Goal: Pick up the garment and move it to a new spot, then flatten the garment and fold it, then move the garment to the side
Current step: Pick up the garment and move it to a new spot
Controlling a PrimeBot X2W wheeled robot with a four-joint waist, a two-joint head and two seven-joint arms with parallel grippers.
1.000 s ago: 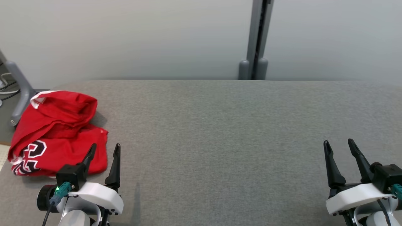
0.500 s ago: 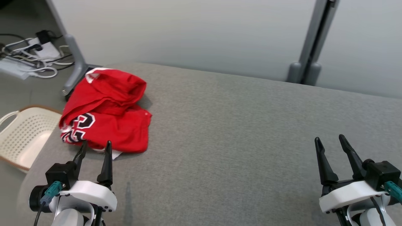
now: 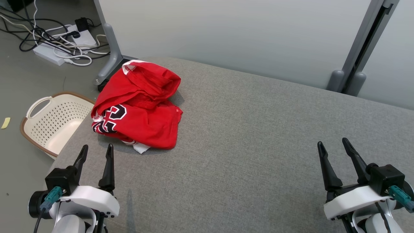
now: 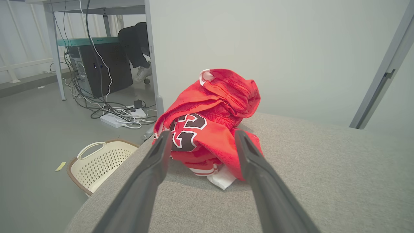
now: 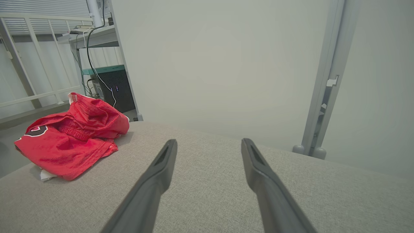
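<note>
My left fingers [image 3: 108, 168] and right fingers [image 3: 326, 171] stand apart, holding nothing. The garment [image 3: 139, 106] lies bunched at the table's [image 3: 245, 145] far left corner, by the edge. If I pinch only one loose layer, the rest may drag off into the basket [image 3: 55, 116].

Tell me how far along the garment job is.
Done: nothing yet. The red garment lies crumpled in a heap near the far left edge of the grey table. In hand: the left gripper is open and empty, its fingers pointing at the heap but short of it; the right gripper is open and empty, far from the heap. Left: pick it up, move it, flatten, fold, set it aside.
</note>
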